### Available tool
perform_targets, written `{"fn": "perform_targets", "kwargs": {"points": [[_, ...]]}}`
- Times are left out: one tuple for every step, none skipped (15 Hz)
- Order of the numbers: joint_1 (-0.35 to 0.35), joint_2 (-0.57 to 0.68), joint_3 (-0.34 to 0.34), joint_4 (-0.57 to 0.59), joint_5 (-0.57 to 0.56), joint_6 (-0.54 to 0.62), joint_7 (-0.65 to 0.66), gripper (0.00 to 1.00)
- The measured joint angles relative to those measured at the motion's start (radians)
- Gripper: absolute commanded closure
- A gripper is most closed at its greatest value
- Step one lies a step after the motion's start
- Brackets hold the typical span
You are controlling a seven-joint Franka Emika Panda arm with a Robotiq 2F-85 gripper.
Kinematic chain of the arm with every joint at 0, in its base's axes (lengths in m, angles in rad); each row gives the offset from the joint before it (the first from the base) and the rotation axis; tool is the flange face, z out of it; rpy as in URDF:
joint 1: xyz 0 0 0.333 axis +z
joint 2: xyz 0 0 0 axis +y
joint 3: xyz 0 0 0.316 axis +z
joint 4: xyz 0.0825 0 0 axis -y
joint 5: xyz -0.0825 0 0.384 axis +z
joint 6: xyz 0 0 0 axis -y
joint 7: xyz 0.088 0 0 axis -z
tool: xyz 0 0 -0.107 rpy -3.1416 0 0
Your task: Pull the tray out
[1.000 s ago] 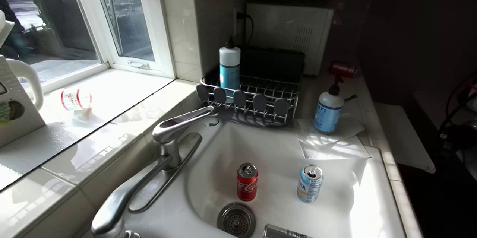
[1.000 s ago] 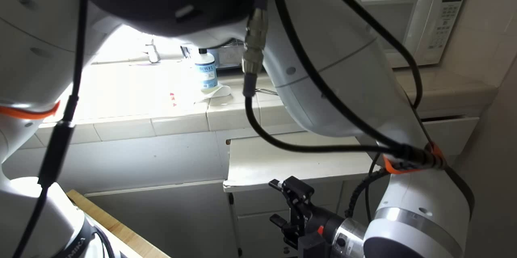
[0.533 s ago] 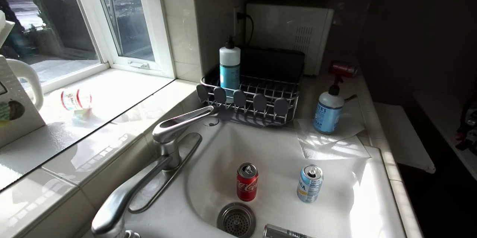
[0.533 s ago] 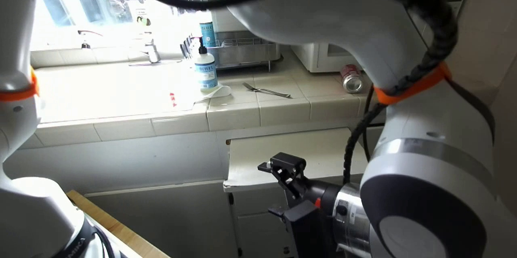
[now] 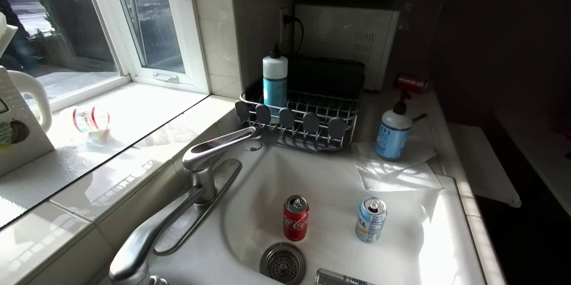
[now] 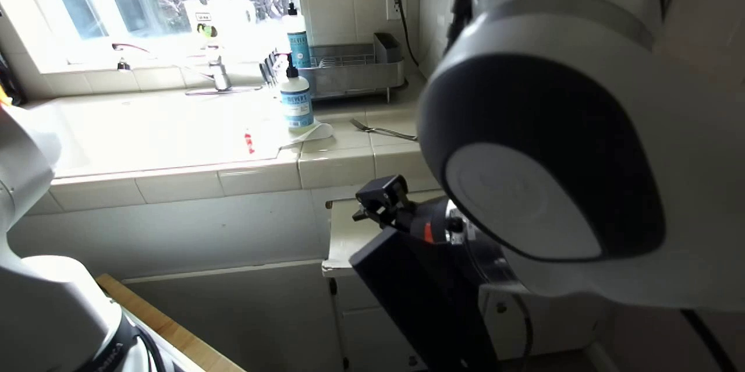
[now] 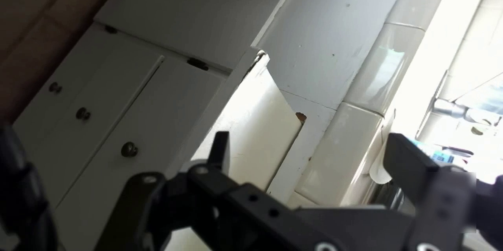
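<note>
"What's largest?"

"One robot arm, filling much of an exterior view. Then one white sink, set in the tiled surface."

"And the white pull-out tray?"

"One of those. It juts well out from under the surface's edge."

"Next down?"

"One dish rack just beside the sink, five grey oval tabs along its front. Then one faucet."

"And the hand?"

"One, its two fingers spread apart. In the wrist view a finger overlaps the tray; whether they touch, I can't tell."

"Smaller than that?"

"A soap bottle beside the sink and a blue-labelled bottle in the rack: two, both upright. Then a red Coca-Cola can and a light-blue can, upright in the sink; a silver can lying there too, cut off by the view's edge; and a red can lying on the surface. Four cans."

"And smallest?"

"One fork on the surface, and in the wrist view three round knobs on the drawer fronts."
</note>
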Motion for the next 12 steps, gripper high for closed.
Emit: {"fn": "perform_targets", "kwargs": {"points": [[0.007,-0.054,0.001,-0.029,-0.023,0.033,0.000,0.00],[0.015,-0.108,0.002,-0.056,-0.046,0.065,0.000,0.00],[0.024,-0.163,0.003,-0.083,-0.070,0.098,0.001,0.00],[0.033,-0.217,0.007,-0.109,-0.092,0.132,0.004,0.00],[0.043,-0.272,0.014,-0.136,-0.119,0.166,0.013,0.00],[0.047,-0.328,0.038,-0.167,-0.147,0.204,0.029,0.00],[0.047,-0.382,0.072,-0.200,-0.176,0.241,0.052,0.00],[0.046,-0.436,0.111,-0.235,-0.208,0.273,0.081,0.00],[0.044,-0.490,0.157,-0.271,-0.239,0.305,0.119,0.00],[0.041,-0.544,0.204,-0.306,-0.269,0.330,0.163,0.00],[0.037,-0.598,0.252,-0.340,-0.296,0.349,0.208,0.00],[0.032,-0.651,0.302,-0.371,-0.317,0.364,0.258,0.00]]}}
